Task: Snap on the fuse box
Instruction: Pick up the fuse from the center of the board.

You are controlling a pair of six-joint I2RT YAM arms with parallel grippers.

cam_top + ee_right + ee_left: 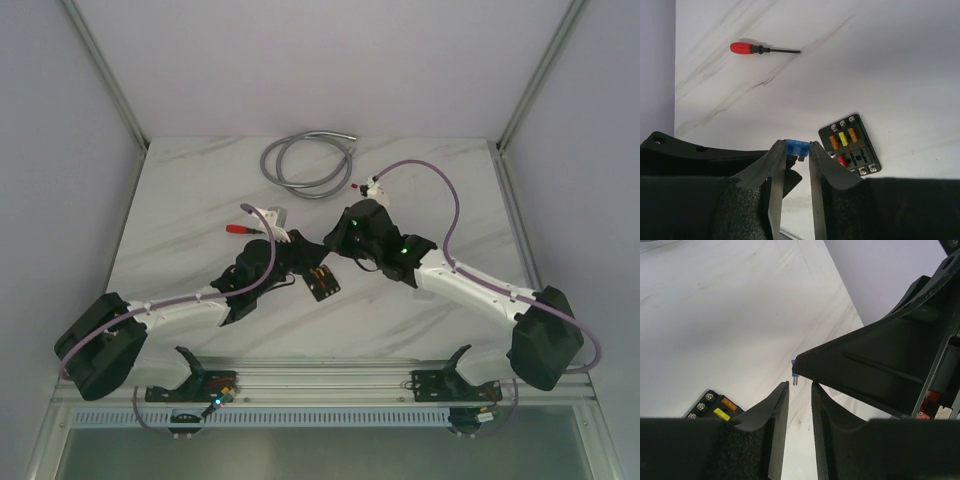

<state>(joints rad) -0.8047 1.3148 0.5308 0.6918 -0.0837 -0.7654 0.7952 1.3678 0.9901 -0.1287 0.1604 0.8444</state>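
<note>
Your right pincer [796,155] grips a blue fuse [795,146] at its tips. The fuse box [850,145] lies flat on the worktop [865,60], just right of them. A screwdriver [762,48] sits well off, up-left. Your left pincer [800,390] is narrow with nothing between its fingers, the tips just below the fuse's pins.

Bright diffuse overhead light, soft faint shadows, wrist views' near foreground dark, slightly blurred

Left arm [180,312]: extended inward, meeting the other arm. Left gripper [800,386]: fingers narrowly apart, nothing between them. Right arm [470,285]: extended inward. Right gripper [794,153]: fingertips pinching blue fuse [795,146].
</note>
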